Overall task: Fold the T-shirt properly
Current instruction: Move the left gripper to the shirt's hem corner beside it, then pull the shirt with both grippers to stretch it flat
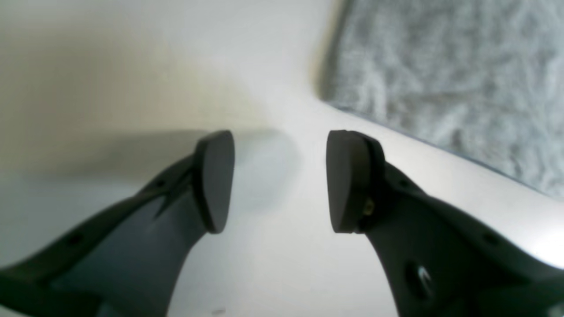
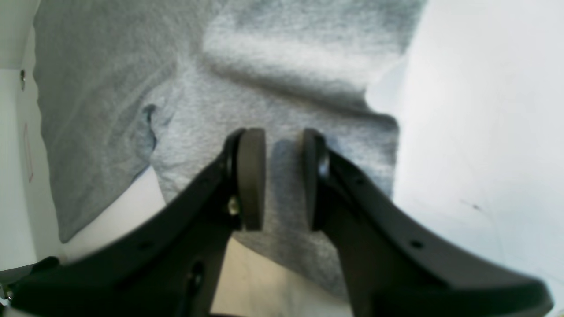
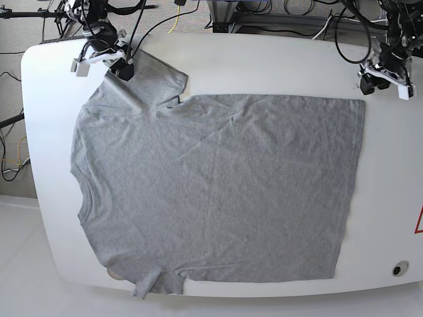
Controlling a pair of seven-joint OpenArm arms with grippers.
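Black rubber-padded jaws of the left gripper point(image 1: 280, 180) stand spread with nothing between them, poised above bare white tabletop point(image 1: 132, 66); the hem corner of the large heather-grey cotton T-shirt point(image 1: 445, 83) lies just beside them, not touched. Over on the other arm, the right gripper point(image 2: 284, 178) has its jaws narrowly parted above the far sleeve point(image 2: 282, 88), a slim gap showing grey cloth behind; whether the pads actually pinch fabric, I cannot tell from the wrist view.

Pulling back to the base view: the T-shirt point(image 3: 218, 191) lies spread flat across most of the tabletop, neck toward the left edge of that view, hem toward the right. The far sleeve point(image 3: 152, 82) is creased and doubled on itself, and the near sleeve point(image 3: 155, 281) droops at the front table edge. No fold made yet, by the look of it; both arms seem set for the far-edge corners.

Risks from here: the left jaws could close on tabletop and miss the hem. The right jaws might catch only one layer of the bunched sleeve, so the lift drags cloth crooked. Uneven pulls would wrinkle the body.
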